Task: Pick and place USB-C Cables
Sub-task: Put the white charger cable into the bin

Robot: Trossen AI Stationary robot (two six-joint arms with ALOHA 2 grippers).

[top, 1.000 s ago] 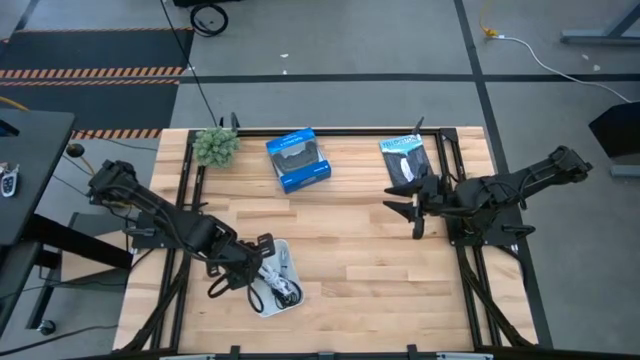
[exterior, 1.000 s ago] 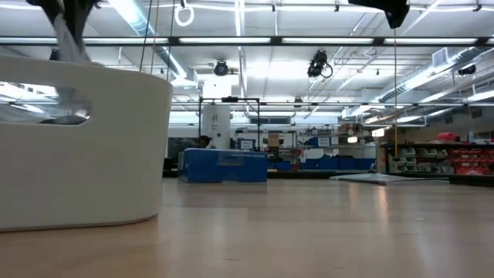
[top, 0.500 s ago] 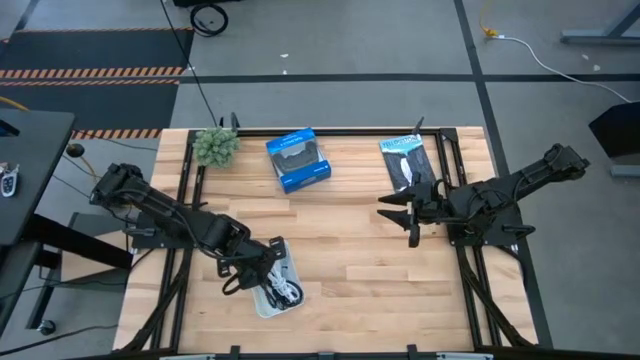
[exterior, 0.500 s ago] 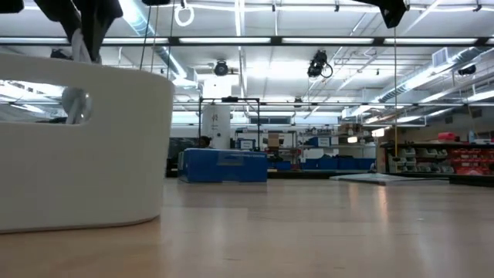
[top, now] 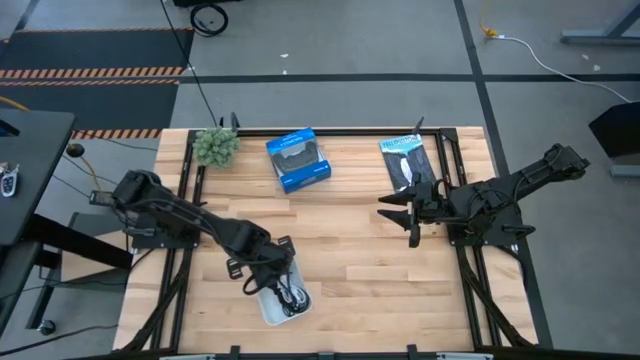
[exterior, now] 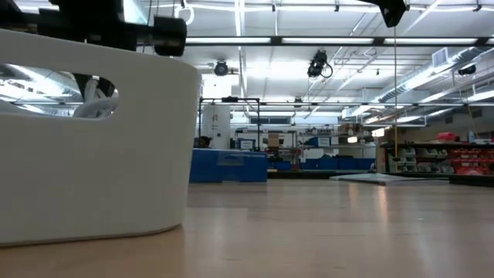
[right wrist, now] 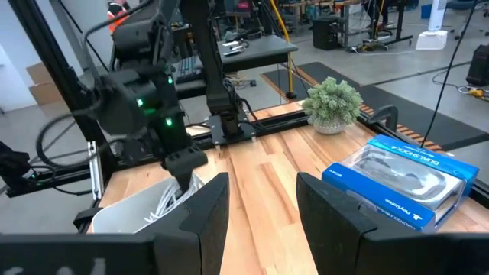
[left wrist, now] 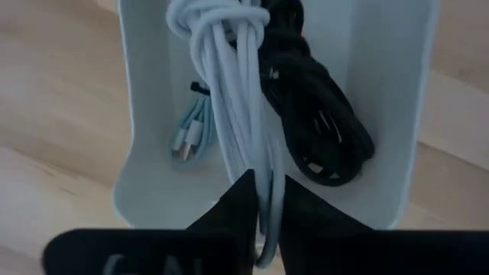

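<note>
Over the white bin (top: 280, 300) at the desk's (top: 350, 260) near edge, the left hand (top: 262, 275) is pinched almost closed on the white cable (left wrist: 237, 114). Its 2 fingers (left wrist: 241, 210) grip the lower strands of the bundle, which slants away across the bin. Beside it in the bin lie 2 more cables: a black cable (left wrist: 321, 122) coiled against 1 wall, touching the white one, and a light blue cable (left wrist: 189, 137) flat on the bin floor on the other side. The low view shows the bin's wall (exterior: 93, 193) close up, with white cable loops visible through its handle slot.

Farther across the desk, the right hand (top: 408, 212) hangs above the wood near the right side, its fingers (right wrist: 206, 210) partly open and holding nothing. Beyond it along the far edge sit a black-and-white package (top: 405, 160), a blue box (top: 298, 159) and a small green plant (top: 215, 146).
</note>
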